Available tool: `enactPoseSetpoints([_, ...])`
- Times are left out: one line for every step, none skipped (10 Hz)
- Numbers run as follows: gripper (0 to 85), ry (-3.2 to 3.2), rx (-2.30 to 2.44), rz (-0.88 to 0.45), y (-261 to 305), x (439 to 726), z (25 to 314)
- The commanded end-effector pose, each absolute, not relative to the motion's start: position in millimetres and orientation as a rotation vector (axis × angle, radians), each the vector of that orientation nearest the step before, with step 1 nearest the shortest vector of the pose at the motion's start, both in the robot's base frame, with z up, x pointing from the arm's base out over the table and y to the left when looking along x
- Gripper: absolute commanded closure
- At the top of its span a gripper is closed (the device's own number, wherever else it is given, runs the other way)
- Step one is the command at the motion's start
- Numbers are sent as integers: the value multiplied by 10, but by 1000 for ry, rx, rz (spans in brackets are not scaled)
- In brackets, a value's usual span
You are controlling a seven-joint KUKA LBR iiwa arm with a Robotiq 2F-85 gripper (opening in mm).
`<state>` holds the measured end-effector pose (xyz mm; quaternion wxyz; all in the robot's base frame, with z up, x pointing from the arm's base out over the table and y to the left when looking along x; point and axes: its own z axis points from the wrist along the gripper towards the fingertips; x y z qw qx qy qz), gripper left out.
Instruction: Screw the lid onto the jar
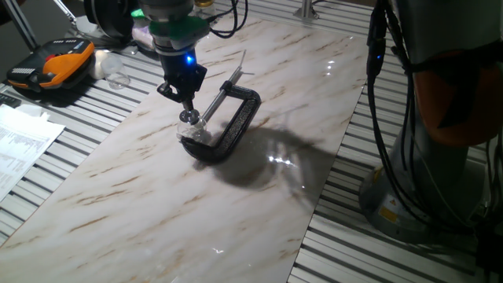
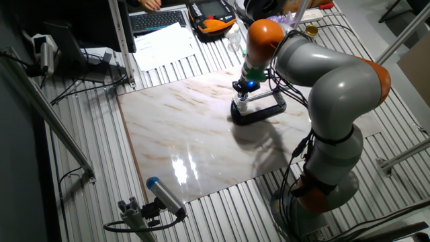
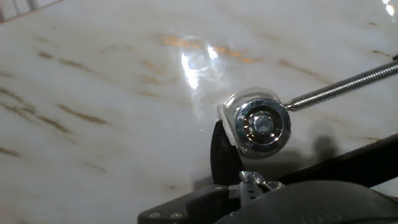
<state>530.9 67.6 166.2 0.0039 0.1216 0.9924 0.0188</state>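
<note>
Only the hand view shows the lid [image 3: 263,126] face-on: a shiny round cap with a darker centre, right of frame centre, seated on the clear jar [image 3: 231,111], whose transparent wall peeks out at its upper left. A threaded steel rod [image 3: 348,85] runs from the frame's right edge down to the cap's upper right rim. The metal fingertips are visible there, at the top edge of the dark housing along the bottom.

One fixed view gives the side aspect: the jar [image 1: 192,129] stands upright, its long axis vertical and its mouth upward, in the mouth of the black C-clamp [image 1: 233,126] lying flat on the marble table [image 1: 118,196], upper left of centre. The gripper [image 1: 187,107] points straight down right over the lid [image 1: 189,115]; whether its fingers are closed I cannot tell.

The other fixed view alone shows the whole arm [image 2: 322,87] reaching in from the right, with gripper [image 2: 244,95], clamp [image 2: 261,109] and jar small but distinct.
</note>
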Motion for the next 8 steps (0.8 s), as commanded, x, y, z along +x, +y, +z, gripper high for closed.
enactPoseSetpoints([850, 3068, -700, 66, 675, 5309, 1663])
enactPoseSetpoints([850, 3071, -700, 65, 673, 5307, 1666])
enactPoseSetpoints([850, 3074, -701, 62, 674, 5307, 1665])
enactPoseSetpoints([850, 3074, -701, 59, 672, 5307, 1666])
enactPoseSetpoints([850, 3075, -701, 54, 672, 5309, 1665])
enactPoseSetpoints([850, 3076, -701, 51, 671, 5308, 1665])
enactPoseSetpoints([850, 3077, -702, 43, 666, 5307, 1668])
enactPoseSetpoints([850, 3077, -702, 38, 663, 5306, 1671])
